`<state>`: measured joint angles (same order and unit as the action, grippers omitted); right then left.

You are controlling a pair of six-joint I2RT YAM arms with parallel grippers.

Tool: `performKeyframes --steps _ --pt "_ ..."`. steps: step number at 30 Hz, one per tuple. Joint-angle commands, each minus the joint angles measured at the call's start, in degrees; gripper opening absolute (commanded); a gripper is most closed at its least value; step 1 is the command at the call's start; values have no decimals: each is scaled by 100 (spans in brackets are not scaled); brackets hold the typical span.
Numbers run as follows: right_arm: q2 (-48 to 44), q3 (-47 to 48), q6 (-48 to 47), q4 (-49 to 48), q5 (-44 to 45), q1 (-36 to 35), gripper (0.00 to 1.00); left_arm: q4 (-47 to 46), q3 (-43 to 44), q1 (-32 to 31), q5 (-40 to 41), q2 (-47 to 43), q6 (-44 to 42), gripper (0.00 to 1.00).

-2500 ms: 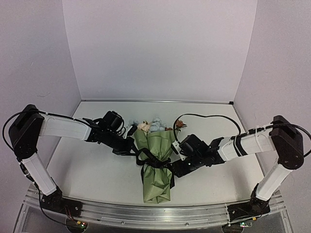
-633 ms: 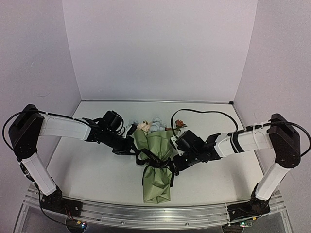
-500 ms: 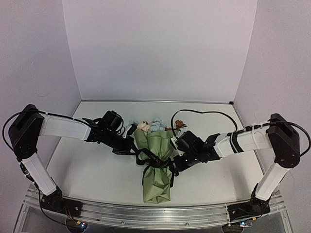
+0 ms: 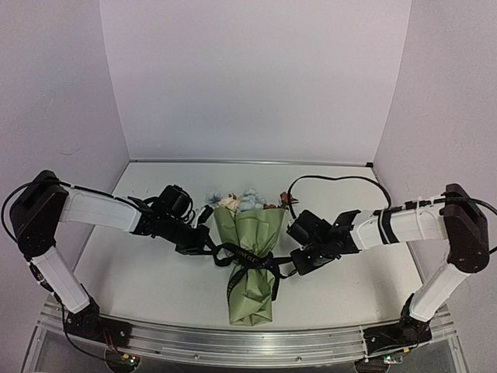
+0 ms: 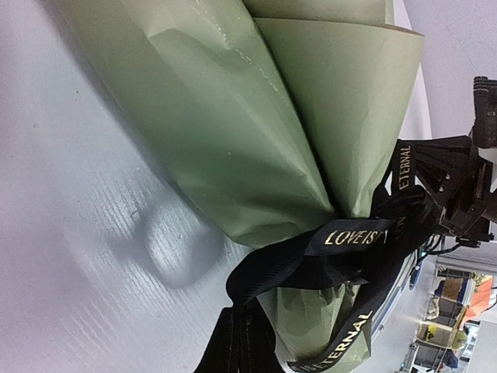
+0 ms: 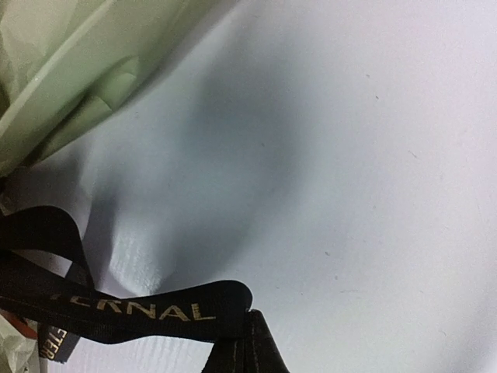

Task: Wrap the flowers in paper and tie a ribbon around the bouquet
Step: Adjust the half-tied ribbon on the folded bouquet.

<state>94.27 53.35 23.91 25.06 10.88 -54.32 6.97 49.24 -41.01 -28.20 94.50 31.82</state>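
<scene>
Near the middle of the table (image 4: 140,272) lies the bouquet (image 4: 252,299), an olive-green paper cone with pale blue and cream flowers (image 4: 241,200) at its far, wide end. A black lettered ribbon (image 4: 245,256) circles its waist. On either side, the left gripper (image 4: 205,247) and right gripper (image 4: 292,266) each pinch a ribbon loop, jaws fully closed.

stems hidden inside paper (image 4: 252,299), ribbon (image 6: 140,311) cropped
</scene>
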Motion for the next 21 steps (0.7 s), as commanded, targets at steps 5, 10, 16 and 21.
performKeyframes --steps 5,10,16,21 --pt "-361 52 411 721 491 -44 0 -242 -151 31 261 -290 100 0" --pt "-397 44 468 882 565 -46 0 -277 -318 32 427 -424 178 0" --pt "-419 26 560 1023 612 -46 0 -185 -419 31 686 -497 244 0" --pt "-344 97 604 1291 659 -71 0 8 -451 40 1066 -626 232 0"
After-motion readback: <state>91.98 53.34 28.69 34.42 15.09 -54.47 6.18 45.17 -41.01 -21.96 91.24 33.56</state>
